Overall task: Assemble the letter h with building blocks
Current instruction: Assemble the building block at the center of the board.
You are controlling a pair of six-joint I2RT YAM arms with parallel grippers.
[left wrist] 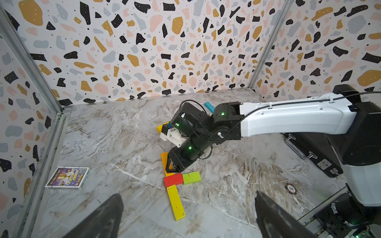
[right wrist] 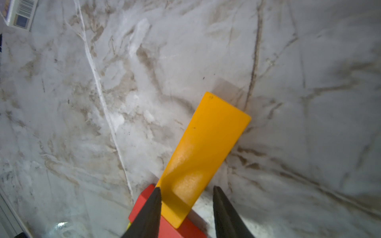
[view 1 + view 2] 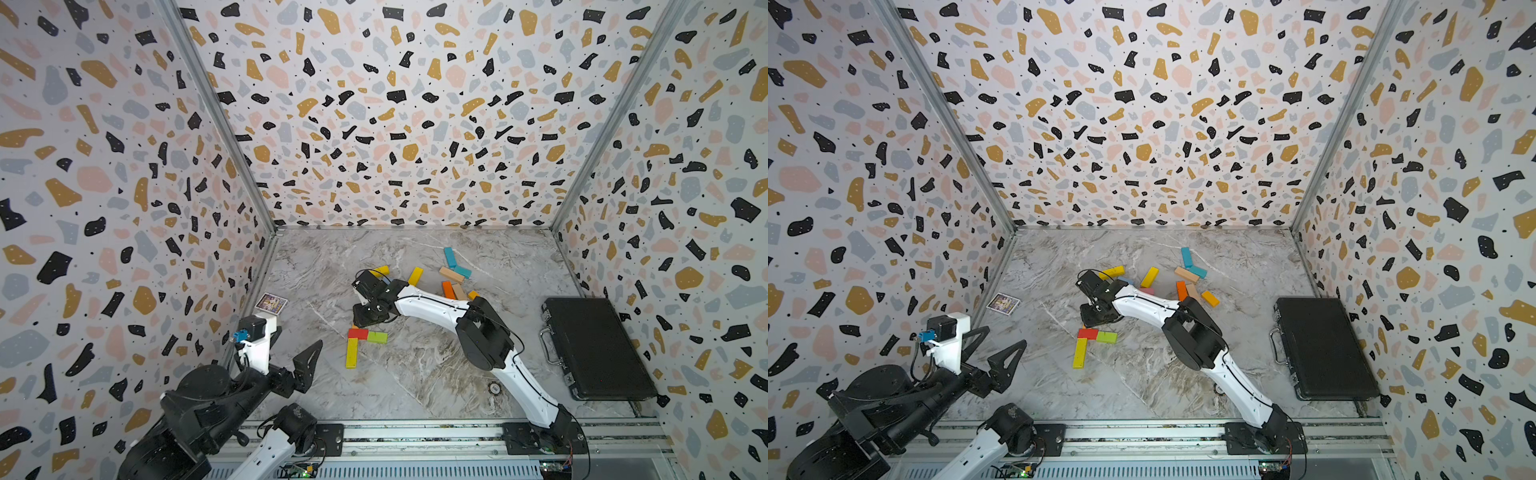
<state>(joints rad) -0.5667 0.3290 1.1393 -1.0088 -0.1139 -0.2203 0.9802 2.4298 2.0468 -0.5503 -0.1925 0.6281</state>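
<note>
A red block, a green block and a long yellow bar lie together mid-table, also in the left wrist view: red, green, yellow. My right gripper points down just behind them, its jaws astride an orange-yellow bar whose near end overlaps the red block. One finger touches the bar's edge; a gap shows at the other. My left gripper hangs open and empty at the near left. Several loose building blocks lie behind.
A black case lies shut at the right. A printed card box sits by the left wall and a poker chip near the right arm's base. Patterned walls close in the table on three sides.
</note>
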